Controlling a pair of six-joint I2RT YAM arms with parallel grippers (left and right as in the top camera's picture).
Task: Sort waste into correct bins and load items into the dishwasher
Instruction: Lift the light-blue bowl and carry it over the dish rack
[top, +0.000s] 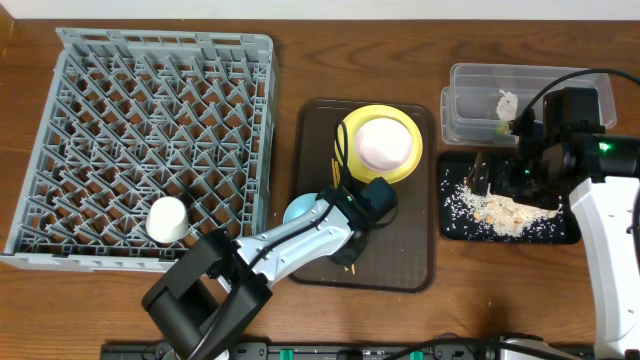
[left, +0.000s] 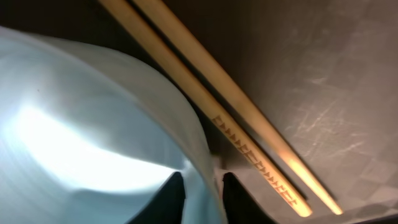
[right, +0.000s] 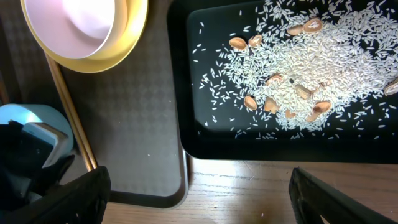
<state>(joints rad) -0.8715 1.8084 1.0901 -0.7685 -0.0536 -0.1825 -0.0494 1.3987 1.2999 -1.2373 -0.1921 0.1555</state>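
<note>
Left wrist view: left end effector (left: 202, 190) straddles the rim of the round light blue bowl (left: 93, 124), one finger inside the wall, one outside. The gap is narrow; I cannot tell whether it is a firm clamp. The pair of thin wooden chopsticks (left: 249, 134) lies just beside the outer finger on the brown serving tray (left: 323, 74).

Risks:
- A thin rim pinch on a smooth bowl could let it swing or slip when lifted.
- The outer finger could drag or flick the chopsticks, since they lie so close.
- The large grey pegged dish rack (top: 140, 130) is well off to the left of this end effector and already holds the small white cup (top: 167, 218). A low carry could clip the rack wall or that cup.
- The round yellow plate (top: 352, 122) with the cream-white bowl (top: 385, 143) on it sits near, beyond the end effector, so a wide swing could hit them.

View differences:
- Overhead hides the grip under the arm; only the left wrist view shows the rim between the fingers.
- Right wrist view shows the right end effector (right: 199, 174) wide and empty. The shallow black rectangular tray (right: 186, 134), holding loose rice and beige scraps (right: 298, 68), lies just ahead of it.
- Only overhead shows the clear plastic tub (top: 560, 85) holding the crumpled white tissue (top: 507, 102), beyond the right end effector.
</note>
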